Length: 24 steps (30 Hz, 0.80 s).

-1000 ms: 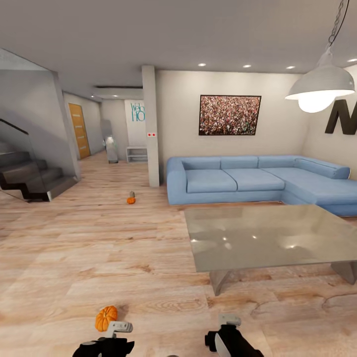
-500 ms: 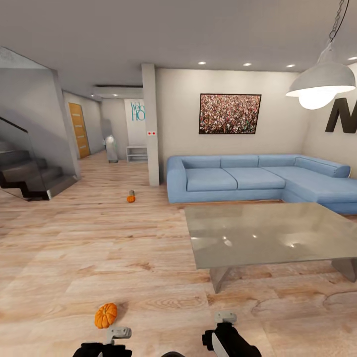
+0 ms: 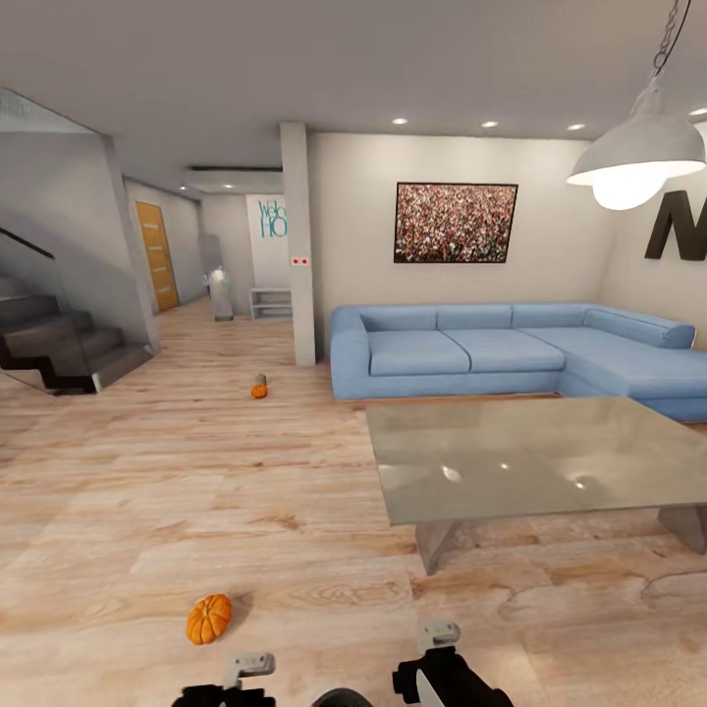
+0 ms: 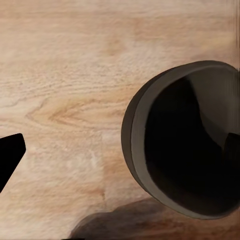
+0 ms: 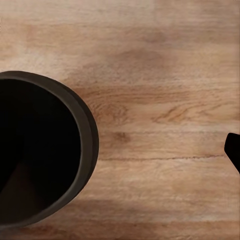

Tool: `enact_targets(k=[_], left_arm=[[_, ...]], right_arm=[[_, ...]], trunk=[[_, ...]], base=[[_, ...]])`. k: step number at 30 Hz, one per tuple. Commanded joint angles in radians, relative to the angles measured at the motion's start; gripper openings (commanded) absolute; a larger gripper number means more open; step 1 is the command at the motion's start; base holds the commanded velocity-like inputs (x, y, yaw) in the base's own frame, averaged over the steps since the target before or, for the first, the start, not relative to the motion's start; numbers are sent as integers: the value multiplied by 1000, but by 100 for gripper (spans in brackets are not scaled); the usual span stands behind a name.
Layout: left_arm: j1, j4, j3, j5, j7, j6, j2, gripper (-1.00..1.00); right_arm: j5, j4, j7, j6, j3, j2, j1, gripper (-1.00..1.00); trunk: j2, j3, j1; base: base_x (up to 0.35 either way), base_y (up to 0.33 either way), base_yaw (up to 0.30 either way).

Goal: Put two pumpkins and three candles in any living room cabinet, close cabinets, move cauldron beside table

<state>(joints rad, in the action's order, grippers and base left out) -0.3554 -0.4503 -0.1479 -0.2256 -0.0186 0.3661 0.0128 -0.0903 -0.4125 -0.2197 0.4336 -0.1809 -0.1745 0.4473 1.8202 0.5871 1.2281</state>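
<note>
Currently in transit: near pumpkin [image 3: 209, 619] on floor ahead-left, second pumpkin [image 3: 259, 391] with candle [image 3: 261, 379] by pillar, cauldron [image 4: 187, 140] below both wrists; fingers' state unclear; next, grasp cauldron between both grippers

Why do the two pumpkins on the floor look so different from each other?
The near pumpkin looks big and its ribs show clearly; the far pumpkin looks tiny and its ribs are too small to make out, because it sits farther from the camera. The near pumpkin lies alone on bare floor close to the robot's left gripper; the far pumpkin has a small grey candle right beside it, near the pillar. Both are orange and rest on the wooden floor.
</note>
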Motion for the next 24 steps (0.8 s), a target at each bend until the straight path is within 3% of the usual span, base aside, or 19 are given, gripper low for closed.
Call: enact_targets(k=[1, 8, 12, 24], left_arm=[[-1, 0, -5, -8, -3, 1, 1, 100], [-1, 7, -7, -5, -8, -53, 8, 100], [-1, 7, -8, -3, -24, -83, 11, 100], [0, 8, -6, -1, -33, -96, 8, 100]], right_arm=[[-9, -1, -8, 3, -5, 0, 1, 100], [-9, 4, -5, -3, -11, 0, 1, 100], [-9, 5, -5, -4, -35, 0, 1, 100], [-9, 5, -4, -4, -54, 0, 1, 100]], trunk=[[8, 4, 4], [57, 26, 31], [85, 39, 46], [169, 76, 92]], base=[[0, 0, 0], [0, 0, 0], [0, 0, 0], [0, 0, 0]])
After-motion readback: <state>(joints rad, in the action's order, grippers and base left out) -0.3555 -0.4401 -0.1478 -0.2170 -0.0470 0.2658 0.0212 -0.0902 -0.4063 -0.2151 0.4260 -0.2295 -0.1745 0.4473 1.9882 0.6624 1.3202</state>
